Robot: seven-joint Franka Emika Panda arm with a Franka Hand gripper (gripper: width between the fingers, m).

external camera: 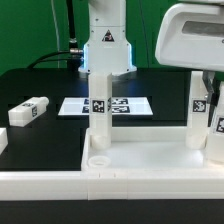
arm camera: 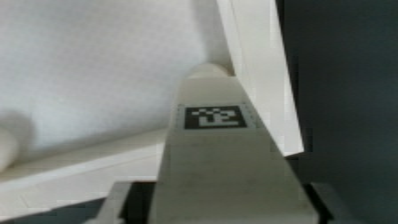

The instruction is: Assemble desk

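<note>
The jaws sit on both sides of a white leg (arm camera: 222, 170) — very close, but squeezing or not, I cannot tell.

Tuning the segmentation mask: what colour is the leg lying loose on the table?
White leg with a black-and-white tag; the exterior view shows it best.

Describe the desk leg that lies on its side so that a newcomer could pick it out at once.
Start at the black table and look to the exterior view's left, away from the big white slab. There a white square leg lies alone. Unlike the other legs, which stand upright, it lies flat on its side.
</note>
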